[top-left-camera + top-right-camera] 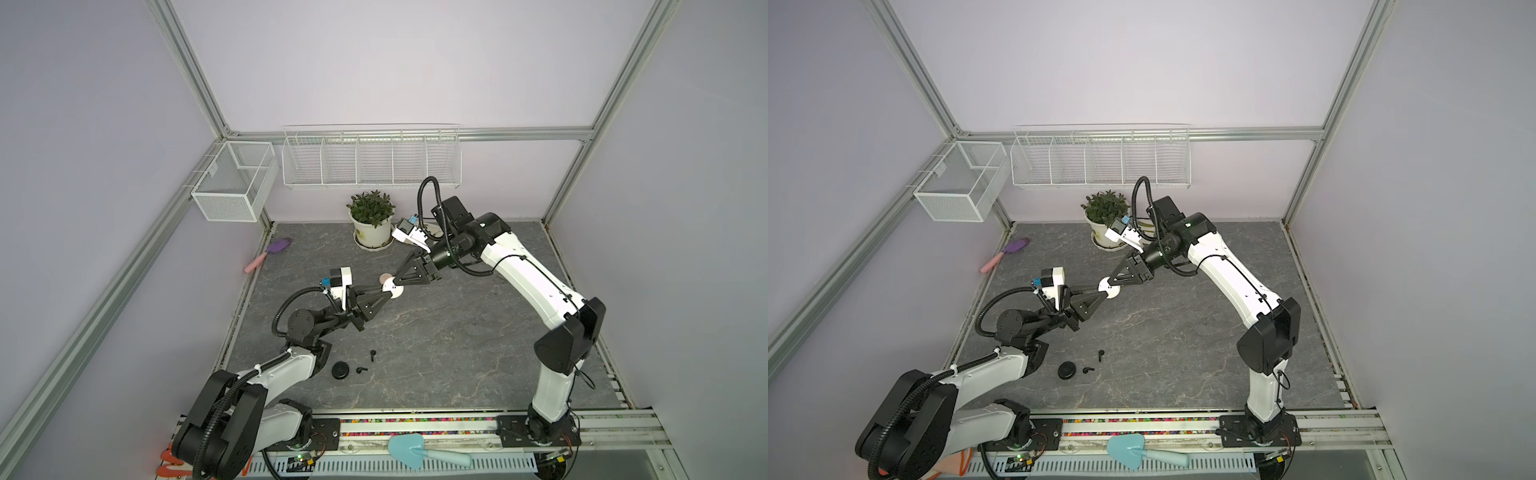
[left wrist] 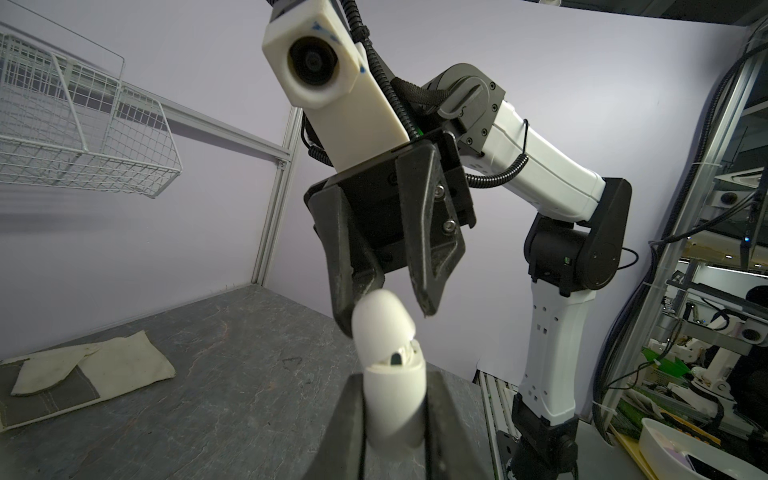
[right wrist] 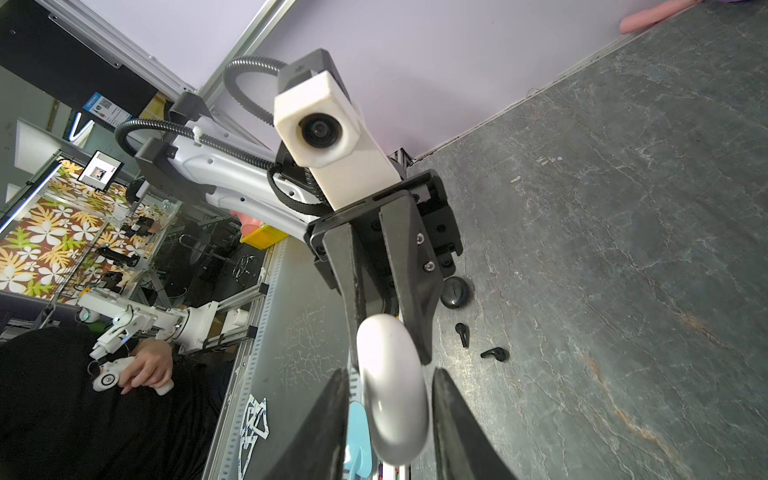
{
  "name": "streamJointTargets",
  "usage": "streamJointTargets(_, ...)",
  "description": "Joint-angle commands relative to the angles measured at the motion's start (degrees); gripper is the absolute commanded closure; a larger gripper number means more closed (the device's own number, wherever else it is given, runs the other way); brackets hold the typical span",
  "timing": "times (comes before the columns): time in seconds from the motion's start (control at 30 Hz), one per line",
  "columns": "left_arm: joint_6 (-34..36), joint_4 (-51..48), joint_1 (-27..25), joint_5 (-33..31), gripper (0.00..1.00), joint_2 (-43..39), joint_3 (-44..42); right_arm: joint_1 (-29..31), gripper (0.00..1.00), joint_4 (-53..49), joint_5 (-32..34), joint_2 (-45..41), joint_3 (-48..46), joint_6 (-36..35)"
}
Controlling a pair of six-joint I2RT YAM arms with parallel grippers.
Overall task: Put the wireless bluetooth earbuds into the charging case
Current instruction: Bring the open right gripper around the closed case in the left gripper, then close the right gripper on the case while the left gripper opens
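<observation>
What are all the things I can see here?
white case: 1, white, held up by left gripper, lid part open
black case: 1, black, table's front left
earbuds: 2, black, beside black case
plant: 1, green, white pot, table's back
brush: 1, purple and pink, table's left edge
trowel: 1, blue, front rail
baskets: 2, white wire, on walls
cloth: 1, white and grey, on table
left gripper: 1, black, shut on white case
right gripper: 1, black, open around white case

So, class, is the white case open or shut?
Ajar: in the left wrist view the white case shows a gap between lid and base.
</observation>
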Motion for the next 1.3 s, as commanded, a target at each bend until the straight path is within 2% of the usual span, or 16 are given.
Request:
streamJointTargets(0.0,-0.65,2.05,-0.16,0.51,1.0,-0.23,1.23,0.48,0.69,-2.06,-2.55,-0.82,0.84,-2.92)
streamJointTargets(0.23,-0.78,1.86,-0.12,0.01,1.0,-0.36,1.21,0.71,0.75,-1.79,-2.27,-1.2,0.74,-3.14)
streamJointTargets(0.57,-2.31,-2.3,-0.14,-1.24,1.0,-2.82,2.11,3.43,0.79,-0.32,4.35,-2.21,-3.18,-5.57)
streamJointTargets(0.93,-4.76,-4.85,-0.14,-4.84,1.0,-4.23,2.95,4.41,0.85,19.14,9.4,-10.22,-17.93,-1.02)
streamJointTargets(1.1,-5.78,-3.62,-0.2,-4.94,1.0,-3.25,3.58,5.19,0.84,21.77,11.32,-10.18,-19.96,-0.67)
streamJointTargets(1.27,-6.11,-2.76,-0.13,-4.4,1.0,-2.61,3.39,3.88,0.73,21.7,12.13,-10.97,-17.25,2.25)
